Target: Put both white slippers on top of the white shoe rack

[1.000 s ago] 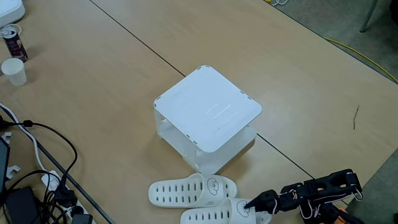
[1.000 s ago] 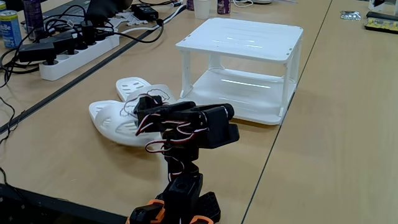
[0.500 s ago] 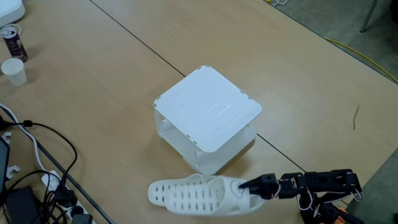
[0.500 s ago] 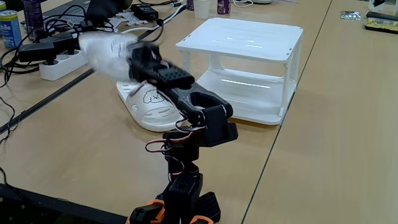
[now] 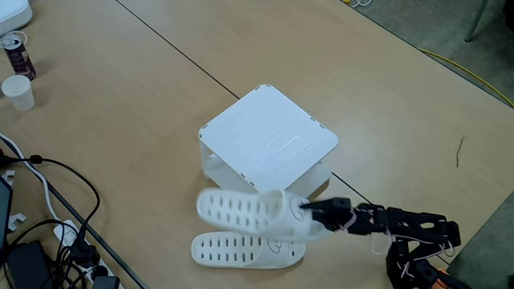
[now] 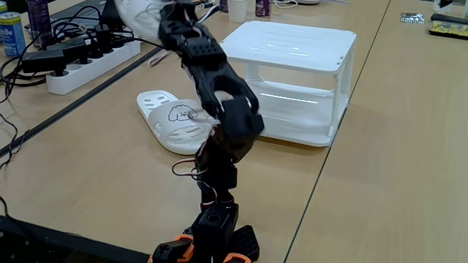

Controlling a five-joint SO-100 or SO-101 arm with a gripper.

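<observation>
My gripper (image 5: 303, 210) is shut on the strap end of one white slipper (image 5: 245, 212) and holds it in the air, in front of the white shoe rack (image 5: 269, 138). In the low fixed view the raised arm carries that slipper (image 6: 137, 10), blurred, up at the top edge, left of the rack's top (image 6: 287, 44); the gripper's fingers are out of view. The second slipper (image 5: 241, 250) lies flat on the table below the held one, its cartoon face up (image 6: 175, 126). The rack's flat top is bare.
A power strip (image 6: 88, 60) with black cables (image 5: 56, 201) lies at the table's left. A dark can (image 5: 18, 54) and a paper cup (image 5: 18, 91) stand at the far left. A dark seam (image 5: 169, 48) crosses the table. The arm's base (image 5: 418, 261) sits at the lower right.
The gripper closed on one slipper beside the other, lifted it off the table and swung it up and toward the rack. The second slipper stayed in place.
</observation>
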